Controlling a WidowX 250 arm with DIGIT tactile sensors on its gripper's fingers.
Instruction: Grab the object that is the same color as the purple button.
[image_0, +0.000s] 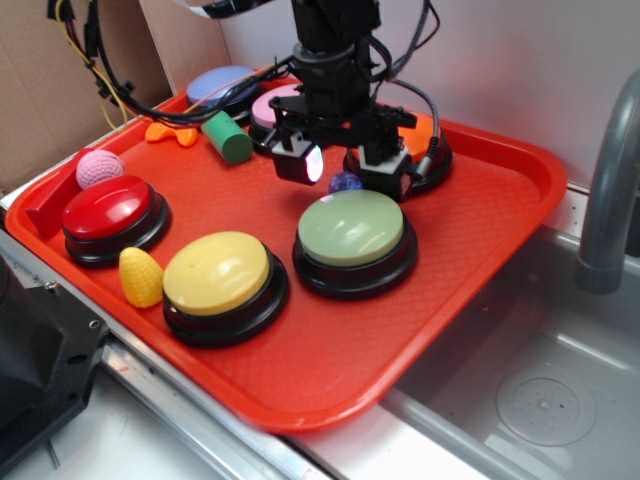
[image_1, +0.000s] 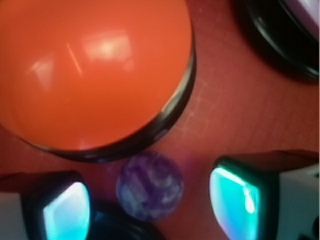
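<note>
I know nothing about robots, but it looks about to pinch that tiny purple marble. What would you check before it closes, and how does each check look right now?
1. Pincer open: ok, both fingers stand apart.
2. Purple ball between the fingers: ok in the wrist view, roughly centred, a little nearer the left pad.
3. Pads touching the ball: not ok yet, a gap shows on each side.
4. Right colour target: ok, the ball is purple like the purple button behind the arm.
5. Room beside the orange button: cannot tell, its black rim sits very close to the ball.
6. Pincer low enough: cannot tell; in the exterior view the ball shows between the fingers, but height is unclear.
</note>
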